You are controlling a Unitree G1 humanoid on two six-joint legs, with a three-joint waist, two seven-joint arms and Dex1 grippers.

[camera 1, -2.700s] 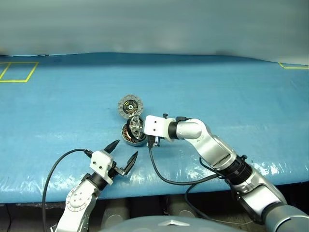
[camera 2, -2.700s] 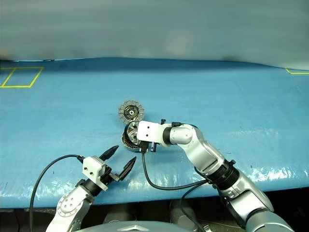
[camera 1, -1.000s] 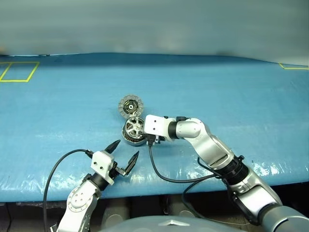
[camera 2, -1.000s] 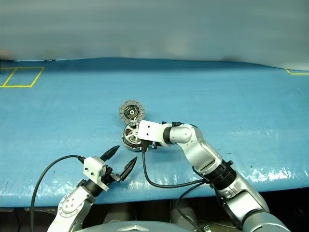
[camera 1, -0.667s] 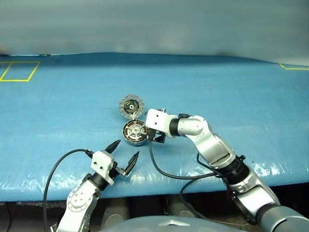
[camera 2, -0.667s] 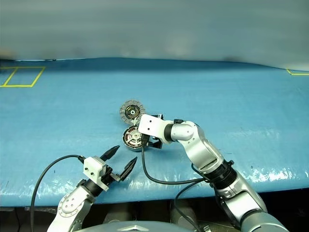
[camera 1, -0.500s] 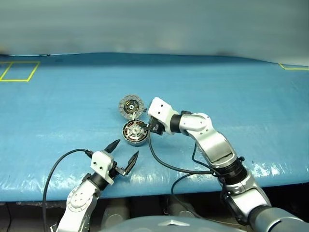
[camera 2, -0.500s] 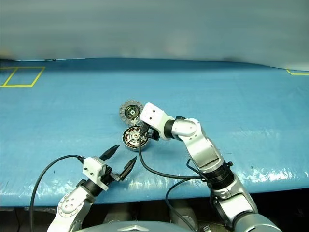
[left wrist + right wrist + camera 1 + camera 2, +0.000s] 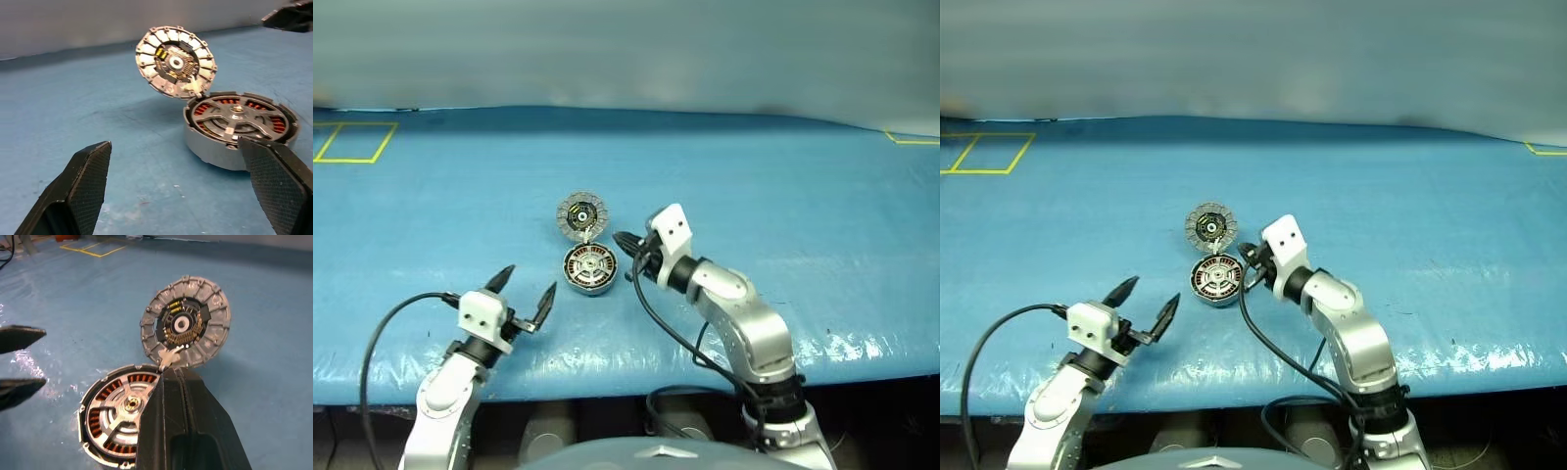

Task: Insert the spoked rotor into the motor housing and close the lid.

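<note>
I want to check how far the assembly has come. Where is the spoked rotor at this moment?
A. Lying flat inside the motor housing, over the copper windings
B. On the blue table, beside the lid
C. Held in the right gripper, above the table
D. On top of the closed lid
A: the spoked rotor sits flat in the motor housing, windings showing between its spokes, while the lid stands open behind it.
</note>
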